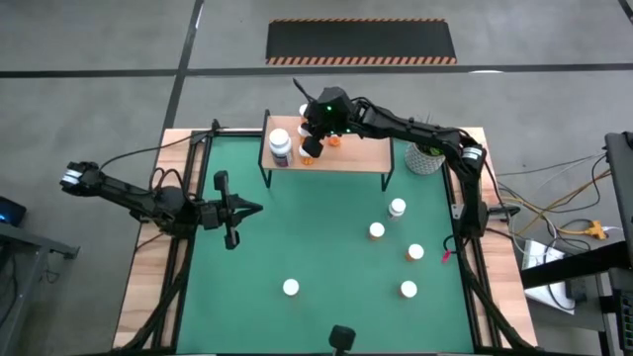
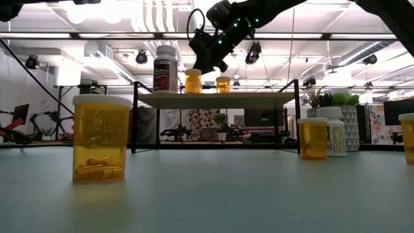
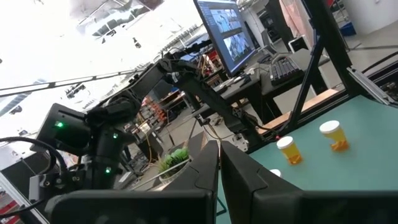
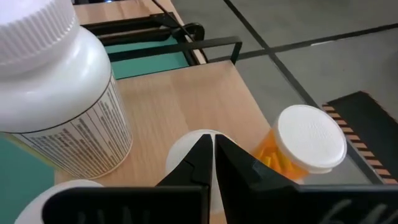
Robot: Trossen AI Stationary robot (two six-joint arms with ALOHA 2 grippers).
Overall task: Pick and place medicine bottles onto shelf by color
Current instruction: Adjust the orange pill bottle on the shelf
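Orange white-capped bottles (image 1: 377, 230) dot a green mat (image 1: 316, 267) below a light-wood shelf (image 1: 361, 153).

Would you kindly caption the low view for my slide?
Right gripper above shelf holding five bottles; more orange bottles wait below.

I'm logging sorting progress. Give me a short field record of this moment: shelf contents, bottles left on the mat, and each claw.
shelf: holds one large white-and-dark bottle and orange bottles beside it
mat: five white-capped bottles standing loose, mostly on its right half
right claw: shut, over the shelf by the bottles, holding nothing
left claw: shut, empty, at the mat's left side
plant pot: right of the shelf
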